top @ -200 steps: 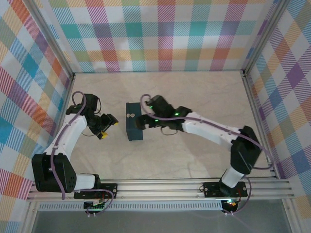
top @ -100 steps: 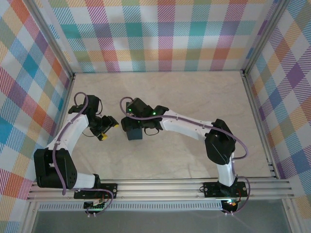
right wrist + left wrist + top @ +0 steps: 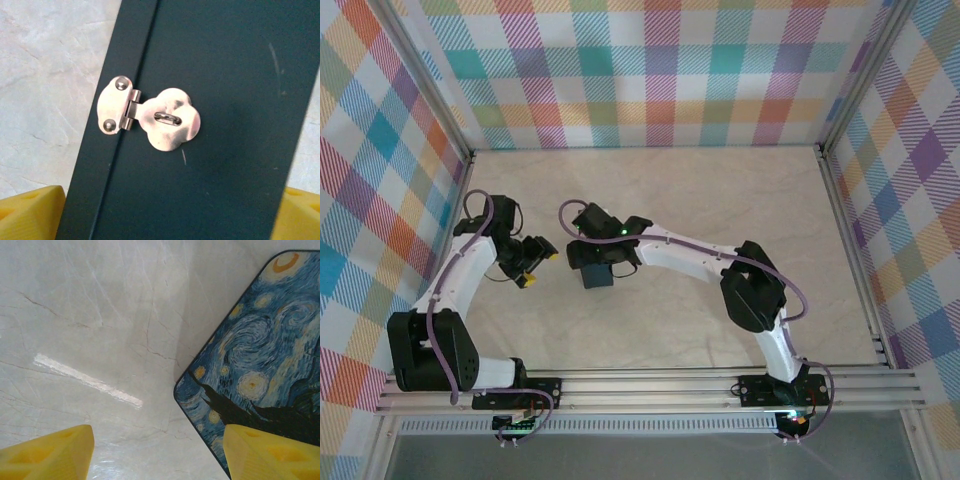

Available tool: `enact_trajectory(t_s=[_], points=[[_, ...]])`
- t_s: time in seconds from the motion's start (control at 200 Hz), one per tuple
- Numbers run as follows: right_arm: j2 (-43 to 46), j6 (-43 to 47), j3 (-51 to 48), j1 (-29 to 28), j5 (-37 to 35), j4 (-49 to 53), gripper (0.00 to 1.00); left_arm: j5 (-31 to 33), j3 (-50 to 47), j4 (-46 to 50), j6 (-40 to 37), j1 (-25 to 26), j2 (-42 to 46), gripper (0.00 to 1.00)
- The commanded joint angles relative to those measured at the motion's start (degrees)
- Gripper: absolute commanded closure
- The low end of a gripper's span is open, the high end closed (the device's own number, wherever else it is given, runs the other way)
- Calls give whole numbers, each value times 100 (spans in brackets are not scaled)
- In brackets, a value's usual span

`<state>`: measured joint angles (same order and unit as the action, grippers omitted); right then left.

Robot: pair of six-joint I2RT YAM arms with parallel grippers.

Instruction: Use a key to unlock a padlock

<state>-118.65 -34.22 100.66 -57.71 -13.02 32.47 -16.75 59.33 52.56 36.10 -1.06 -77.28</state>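
Observation:
A dark blue box (image 3: 598,278) lies on the table, its swirl-patterned face (image 3: 260,365) turned toward my left gripper. My right gripper (image 3: 590,257) hovers right over the box, open. Its yellow fingertips (image 3: 30,212) stand at either side of the box's plain dark face (image 3: 210,75). A silvery hasp (image 3: 155,117) is folded over a staple on that face, with nothing through the staple. My left gripper (image 3: 540,267) is open just left of the box, nothing between its fingers (image 3: 50,455). The padlock and the key are out of view.
Plaid walls (image 3: 650,70) enclose the marble table (image 3: 720,190) on three sides. A metal rail (image 3: 660,385) runs along the near edge. The right arm's links (image 3: 750,290) arc across the table's middle.
My right arm has swung left, from beside the box to directly above it, now covering the hasp from the top view. The left arm has barely moved.

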Motion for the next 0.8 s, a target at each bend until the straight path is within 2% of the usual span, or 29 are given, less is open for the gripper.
enact_trajectory(t_s=[0.0,0.13,0.28,0.395,0.495,0.62,0.795], points=[[-7,-134,2,65,-124,154,11,110,96,268,-156,-113,263,31],[354,-371,-601,160,93,-367,22,145,29,288,-198,-113,410,31],[933,-961,-1731,618,1174,-1612,29,-10,-5,255,-201,-106,439,31],[1210,-1015,-2331,982,1810,-2248,26,-212,-15,140,-100,-50,534,31],[1307,-1090,-2806,1282,2341,-2772,25,-337,23,-14,56,248,515,31],[1405,-1090,-3303,1573,2743,-3148,23,-107,129,-171,239,782,375,31],[1428,-1073,-3754,1825,3130,-3587,23,99,433,-679,457,1249,-237,32]])
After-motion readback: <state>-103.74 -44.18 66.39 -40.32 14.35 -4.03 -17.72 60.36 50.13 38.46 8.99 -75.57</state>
